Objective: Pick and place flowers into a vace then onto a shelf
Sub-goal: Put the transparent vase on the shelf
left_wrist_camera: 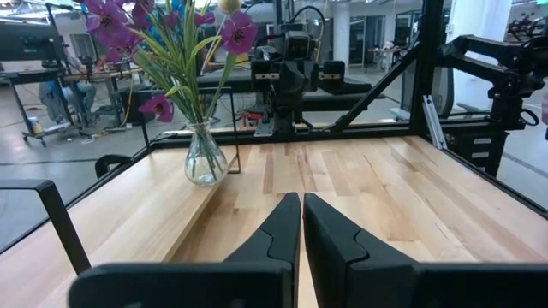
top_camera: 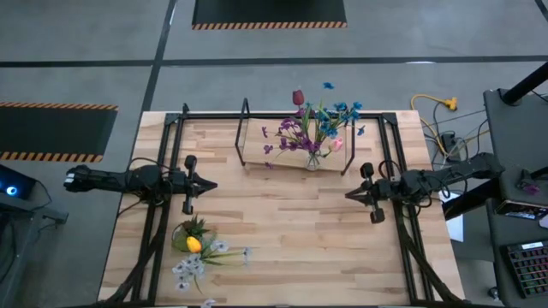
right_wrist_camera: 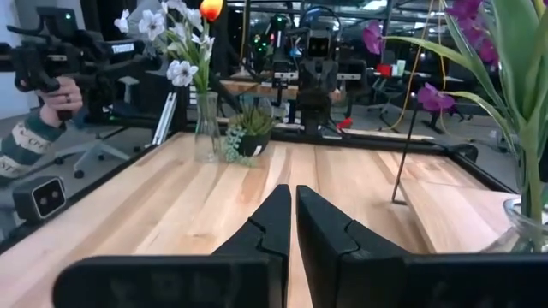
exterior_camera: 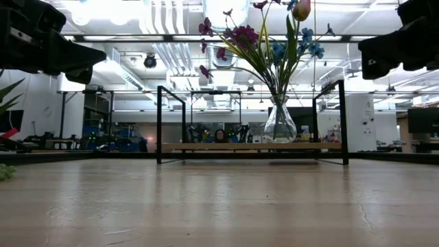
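The clear round glass vace (top_camera: 313,160) stood upright on the shelf (top_camera: 257,145), a pale wooden board on thin black metal loops at the far side of the planked tabletop (top_camera: 282,231). The flowers (top_camera: 315,124), thin green stems with purple, blue, pink and dark red heads, fanned out of it. The left hand (top_camera: 208,185), fingers pressed together, hovered over the tabletop's left side, well apart from the vace. The right hand (top_camera: 352,195), also pressed together, hung on the right, nearer the shelf. A leafy potted plant (top_camera: 193,234) sat at the near left edge.
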Controlling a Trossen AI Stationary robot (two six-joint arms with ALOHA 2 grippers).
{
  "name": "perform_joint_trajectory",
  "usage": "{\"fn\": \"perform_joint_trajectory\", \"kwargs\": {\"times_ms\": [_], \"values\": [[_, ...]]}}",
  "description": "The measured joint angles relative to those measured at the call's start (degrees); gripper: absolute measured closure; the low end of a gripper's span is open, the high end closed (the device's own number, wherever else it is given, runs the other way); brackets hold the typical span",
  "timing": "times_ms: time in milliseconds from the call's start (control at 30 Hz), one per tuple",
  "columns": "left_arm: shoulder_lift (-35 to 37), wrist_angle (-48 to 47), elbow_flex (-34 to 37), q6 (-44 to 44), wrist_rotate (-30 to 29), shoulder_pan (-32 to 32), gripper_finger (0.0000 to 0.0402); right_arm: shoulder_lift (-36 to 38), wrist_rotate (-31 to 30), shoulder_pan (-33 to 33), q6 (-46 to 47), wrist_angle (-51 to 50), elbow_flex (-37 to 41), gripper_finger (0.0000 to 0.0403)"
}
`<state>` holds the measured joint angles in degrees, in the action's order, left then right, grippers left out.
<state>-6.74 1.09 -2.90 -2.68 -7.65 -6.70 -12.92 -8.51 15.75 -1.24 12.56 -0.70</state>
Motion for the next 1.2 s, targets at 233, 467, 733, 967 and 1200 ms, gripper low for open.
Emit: {"fn": "perform_joint_trajectory", "kwargs": {"times_ms": [233,467,733,967,1200], "values": [[0.0,1.23,0.0,0.22,-1.83,0.0,0.0402,4.72,3.91,0.0,-3.29,-0.22,0.18,0.039],[0.0,3.99,-0.02,0.22,-2.19,-0.02,0.0347,6.3,3.91,0.0,-3.93,-0.1,0.18,0.039],[-0.02,11.14,-0.02,3.88,-3.35,0.0,0.0193,6.04,4.0,0.0,-1.96,-0.35,0.18,0.039],[-0.51,12.47,-4.36,9.25,-1.1,-0.02,0.0167,6.0,4.0,0.0,-1.77,-0.36,0.18,0.039],[-7.22,12.52,-17.17,9.49,15.6,-0.14,0.0167,6.0,4.0,0.0,-1.77,-0.35,0.18,0.039]]}}
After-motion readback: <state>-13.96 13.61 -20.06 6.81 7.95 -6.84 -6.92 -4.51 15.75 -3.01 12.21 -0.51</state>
